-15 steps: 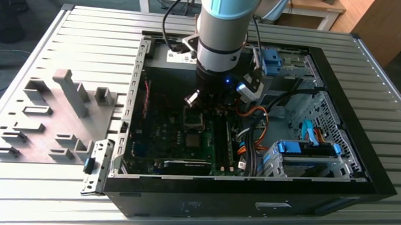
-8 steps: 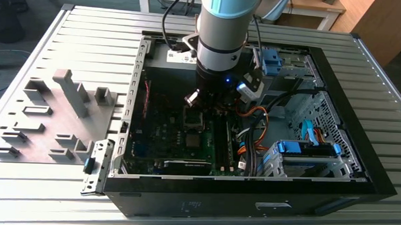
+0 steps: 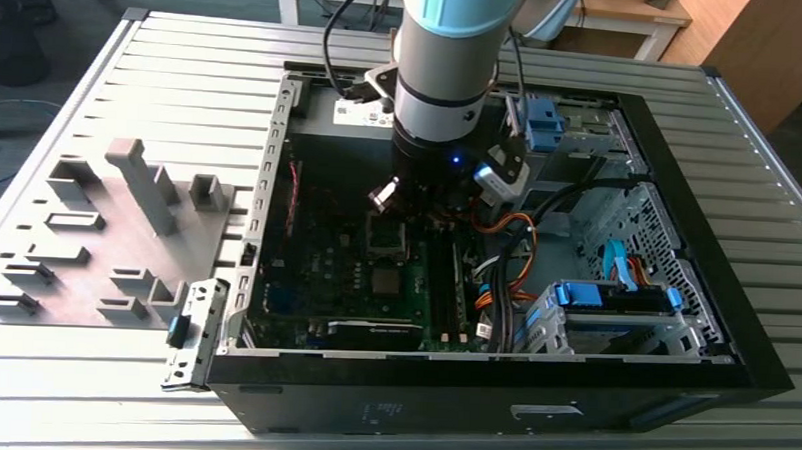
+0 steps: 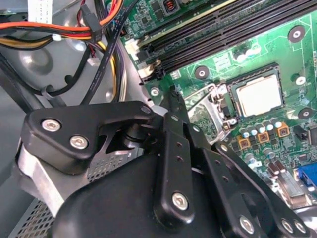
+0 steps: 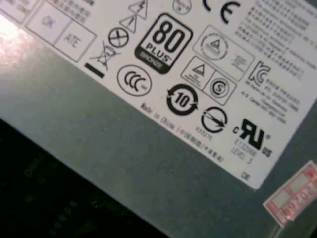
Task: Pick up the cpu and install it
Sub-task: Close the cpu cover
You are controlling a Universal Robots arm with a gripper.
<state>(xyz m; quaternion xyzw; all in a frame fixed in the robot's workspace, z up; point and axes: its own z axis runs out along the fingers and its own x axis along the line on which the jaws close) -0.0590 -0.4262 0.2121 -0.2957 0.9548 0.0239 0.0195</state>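
The cpu (image 4: 258, 95) is a small square chip with a pale silvery top, lying flat inside the black socket on the green motherboard (image 4: 277, 54). The socket's silver metal frame (image 4: 214, 113) stands beside it, swung up. My gripper (image 4: 173, 96) hangs above the board next to that frame, a little way from the cpu. Its black fingers are drawn together, shut, with nothing between them. In the exterior view the gripper (image 3: 422, 208) is low inside the open computer case (image 3: 678, 325), just above the socket area (image 3: 387, 240).
Black memory slots (image 4: 237, 34) run beside the socket. Orange, yellow and black cables (image 4: 49, 27) hang close to the gripper. The grey power-supply box (image 5: 124, 163) is very near one wrist camera. Blue drive cages (image 3: 612, 302) sit at the exterior view's right, a grey fixture plate (image 3: 107, 235) at its left.
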